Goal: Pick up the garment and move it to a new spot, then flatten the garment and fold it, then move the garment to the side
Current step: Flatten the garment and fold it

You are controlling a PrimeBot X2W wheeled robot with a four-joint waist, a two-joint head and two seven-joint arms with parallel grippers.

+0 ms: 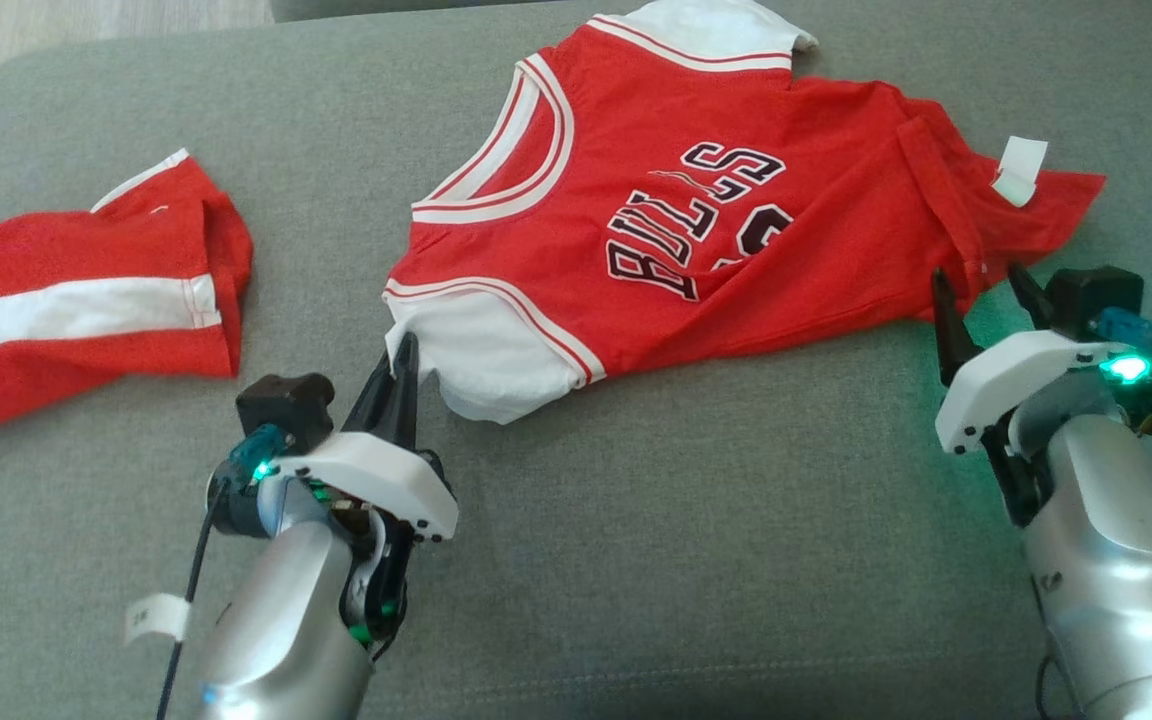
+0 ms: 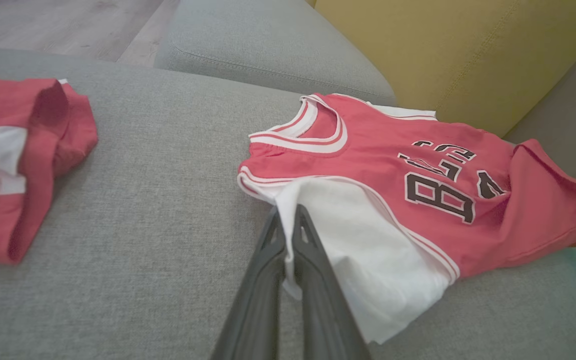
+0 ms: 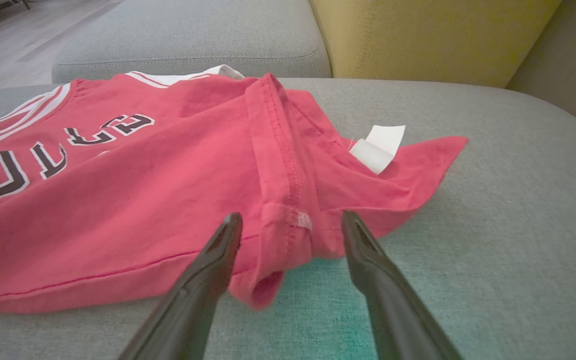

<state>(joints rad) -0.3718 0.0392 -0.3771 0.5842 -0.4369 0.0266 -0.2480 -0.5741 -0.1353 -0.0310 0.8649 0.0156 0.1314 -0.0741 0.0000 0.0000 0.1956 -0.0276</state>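
On grey cushion [image 1: 636,550], holding a red jersey [image 1: 836,200].
Pinched at white sleeve [image 1: 481,365] by left claw [image 1: 403,345]; straddled at hem [image 3: 288,220] by spread right claw [image 1: 978,275].

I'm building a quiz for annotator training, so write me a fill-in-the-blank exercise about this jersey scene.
1. The left gripper is shut on the jersey's ____ sleeve.
2. The right gripper, at the jersey's hem, is ____.
3. In the head view, the second red garment lies to the jersey's ____.
4. Behind the grey couch stands a ____ cushion.
Missing words: white; open; left; yellow.
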